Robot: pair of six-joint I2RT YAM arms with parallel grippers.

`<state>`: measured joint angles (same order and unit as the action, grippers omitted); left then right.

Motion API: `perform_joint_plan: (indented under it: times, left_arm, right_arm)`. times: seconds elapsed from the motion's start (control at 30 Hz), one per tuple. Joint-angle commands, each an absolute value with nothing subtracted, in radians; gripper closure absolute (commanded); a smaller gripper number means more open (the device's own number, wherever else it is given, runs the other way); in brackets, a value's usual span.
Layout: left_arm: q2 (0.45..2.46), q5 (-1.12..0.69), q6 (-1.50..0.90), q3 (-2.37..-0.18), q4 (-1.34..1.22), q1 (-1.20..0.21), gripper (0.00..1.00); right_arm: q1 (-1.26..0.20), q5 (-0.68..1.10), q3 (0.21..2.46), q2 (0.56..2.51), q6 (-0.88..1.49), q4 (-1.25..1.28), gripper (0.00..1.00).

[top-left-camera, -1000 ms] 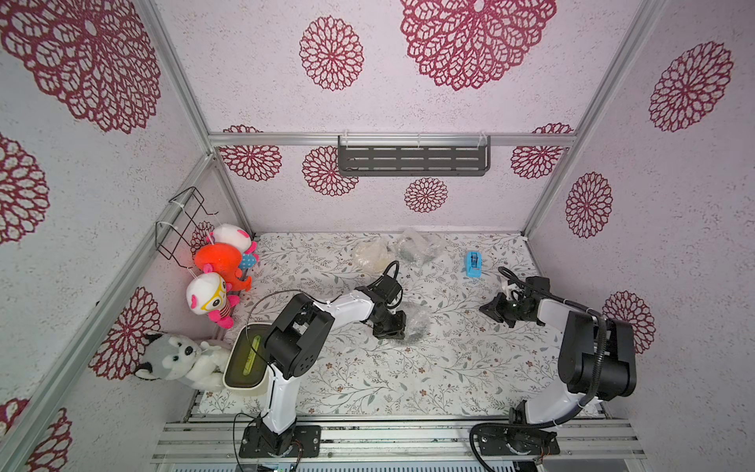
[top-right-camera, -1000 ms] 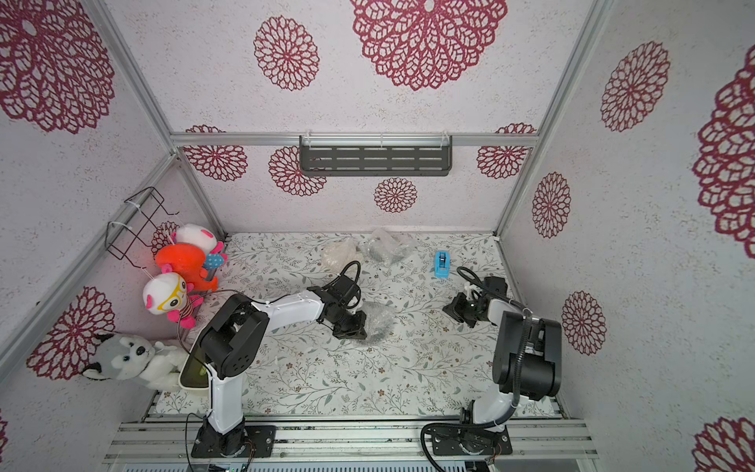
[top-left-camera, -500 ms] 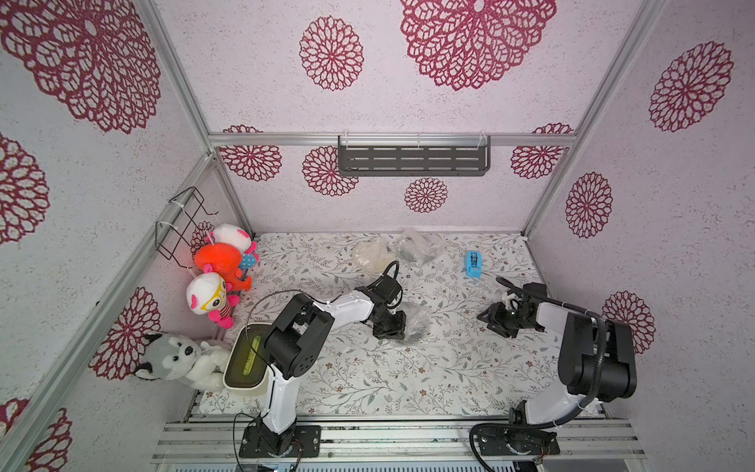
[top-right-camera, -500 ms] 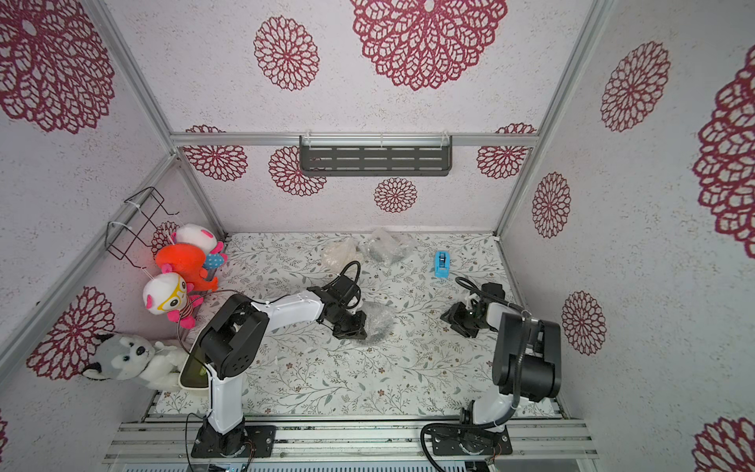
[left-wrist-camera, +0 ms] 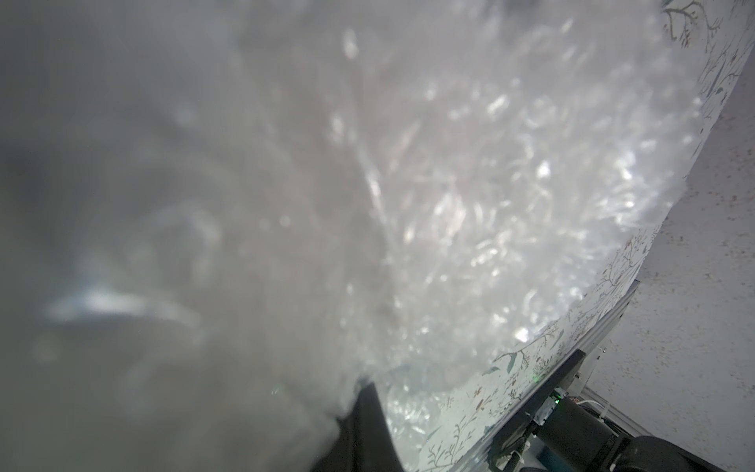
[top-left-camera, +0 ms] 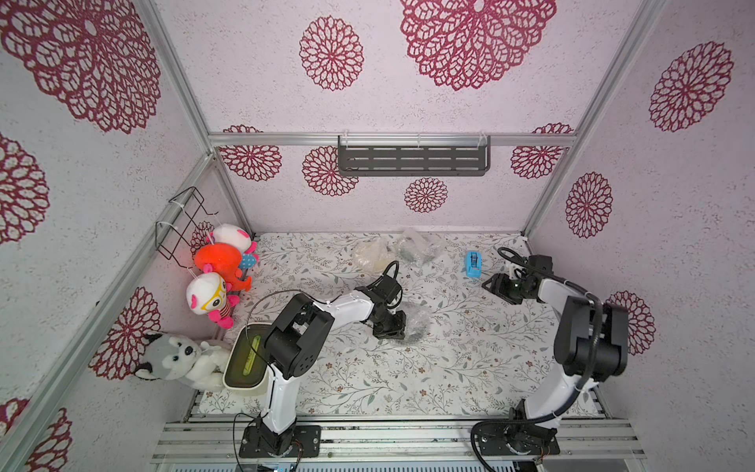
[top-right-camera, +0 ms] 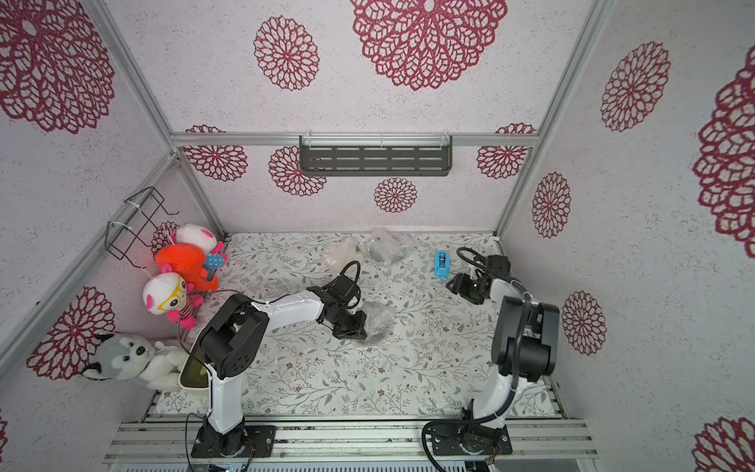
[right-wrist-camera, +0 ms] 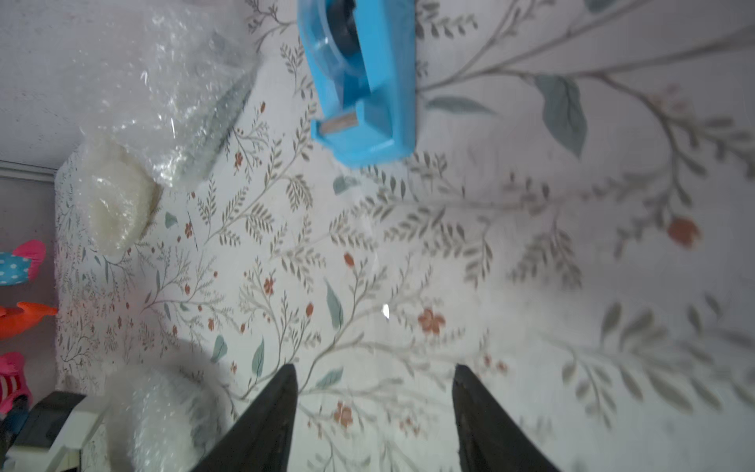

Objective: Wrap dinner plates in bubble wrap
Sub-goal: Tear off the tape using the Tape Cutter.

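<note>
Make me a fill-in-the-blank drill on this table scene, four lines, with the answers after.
The tape dispenser is ___ in colour.
The right tool has its jaws ___, with nothing between them.
The left tool is at a bundle of ___ wrap.
By the back wall lie ___ more wrapped bundles.
Missing words: blue; open; bubble; two.
</note>
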<state>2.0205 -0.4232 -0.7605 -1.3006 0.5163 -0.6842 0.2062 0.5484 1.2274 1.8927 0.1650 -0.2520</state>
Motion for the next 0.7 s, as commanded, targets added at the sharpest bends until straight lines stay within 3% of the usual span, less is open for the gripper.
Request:
perform_joint_plan:
  times: [0.0,0.27,0.4,0.67]
  left_arm:
    - [2.078,-0.359,-0.763,-1.283,0.562,-0.678,1.0]
    - [2.085,-0.351,-0.767,-1.295,0.58,-0.678,1.0]
    - [2.089,-0.348,-0.764,-1.301,0.589,-0.678,1.0]
    - [2.089,-0.347,-0.763,-1.299,0.591,-0.676,1.0]
  right_arm:
    - [0.206,0.688,1.366,2.011,0.066,-0.243,0.44]
    - [0.205,0.825,1.575,2.2,0.061,-0.286,0.54]
    - [0.204,0.857,1.594,2.228,0.071,-0.289,0.62]
    - [0.205,0.874,1.576,2.23,0.098,-0.257,0.67]
